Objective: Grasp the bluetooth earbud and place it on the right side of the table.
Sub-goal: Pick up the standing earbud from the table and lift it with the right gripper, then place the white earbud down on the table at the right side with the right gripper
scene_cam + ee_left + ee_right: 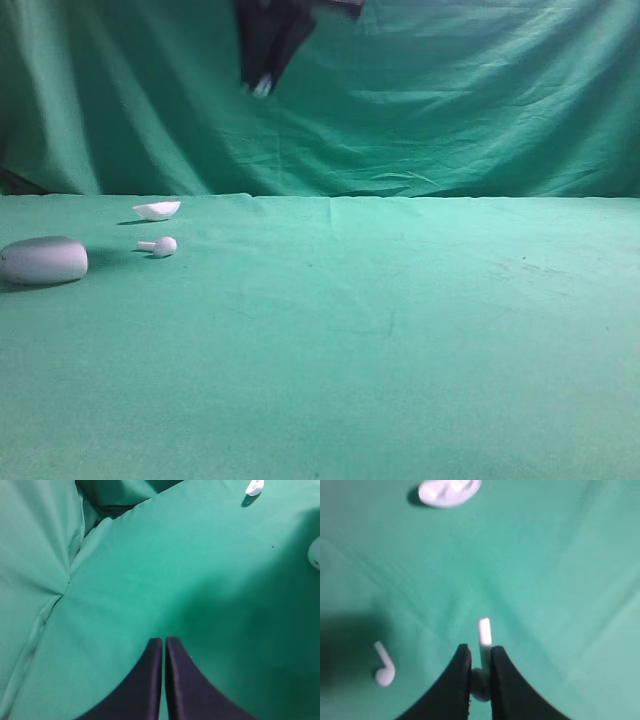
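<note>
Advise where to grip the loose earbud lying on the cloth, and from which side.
Probably the rounded head of the loose earbud, from straight above, jaws straddling it across the stem line: it lies flat, stem too thin and low to pinch.

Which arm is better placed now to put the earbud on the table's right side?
The right one. Its gripper is already shut on the earbud above the table. The left gripper is shut and holds nothing.
</note>
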You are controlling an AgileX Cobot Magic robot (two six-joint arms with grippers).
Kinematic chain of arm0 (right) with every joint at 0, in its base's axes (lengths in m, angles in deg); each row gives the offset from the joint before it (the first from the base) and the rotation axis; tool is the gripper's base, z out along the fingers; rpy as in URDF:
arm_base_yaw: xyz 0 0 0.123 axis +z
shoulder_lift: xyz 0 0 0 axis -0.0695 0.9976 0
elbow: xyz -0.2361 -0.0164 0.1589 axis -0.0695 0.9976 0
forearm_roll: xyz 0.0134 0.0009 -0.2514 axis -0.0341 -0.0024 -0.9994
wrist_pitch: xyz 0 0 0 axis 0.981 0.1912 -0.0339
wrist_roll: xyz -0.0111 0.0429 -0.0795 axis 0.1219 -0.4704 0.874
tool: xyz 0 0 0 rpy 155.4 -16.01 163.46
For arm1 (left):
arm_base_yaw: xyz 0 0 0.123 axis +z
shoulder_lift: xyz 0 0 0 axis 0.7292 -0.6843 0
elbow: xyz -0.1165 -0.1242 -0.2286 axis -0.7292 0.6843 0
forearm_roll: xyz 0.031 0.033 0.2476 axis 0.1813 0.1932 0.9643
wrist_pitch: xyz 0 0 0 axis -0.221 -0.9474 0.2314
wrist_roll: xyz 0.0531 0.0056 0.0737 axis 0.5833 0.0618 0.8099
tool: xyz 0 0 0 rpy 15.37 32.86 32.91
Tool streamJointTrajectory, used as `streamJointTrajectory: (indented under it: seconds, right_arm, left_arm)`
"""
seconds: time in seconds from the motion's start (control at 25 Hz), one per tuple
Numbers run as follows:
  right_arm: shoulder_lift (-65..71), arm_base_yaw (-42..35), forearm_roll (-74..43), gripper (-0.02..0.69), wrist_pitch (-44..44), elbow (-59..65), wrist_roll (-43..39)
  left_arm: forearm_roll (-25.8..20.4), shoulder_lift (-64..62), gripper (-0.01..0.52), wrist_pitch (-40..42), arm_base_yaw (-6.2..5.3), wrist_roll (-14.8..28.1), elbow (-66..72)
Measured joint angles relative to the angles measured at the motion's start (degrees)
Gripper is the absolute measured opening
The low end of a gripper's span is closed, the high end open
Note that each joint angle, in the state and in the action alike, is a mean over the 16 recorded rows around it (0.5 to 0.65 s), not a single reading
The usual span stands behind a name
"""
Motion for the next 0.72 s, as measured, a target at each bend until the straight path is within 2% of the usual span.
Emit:
streamJointTrajectory:
  seconds: [0.32,0.52,0.72]
  right_arm:
    - [-15.5,-6.4,-3.1,0.091,3.1,10.0,-2.7]
    - [-26.3,-12.1,-4.5,0.091,0.3,25.8,-5.0]
    - [-34.7,-17.3,-4.8,0.091,-6.4,45.6,-6.7]
  left_arm:
    - [0.0,0.0,0.0,0.0,0.0,0.0,0.0]
    - [0.0,0.0,0.0,0.0,0.0,0.0,0.0]
    - [0.0,0.0,0.0,0.0,0.0,0.0,0.0]
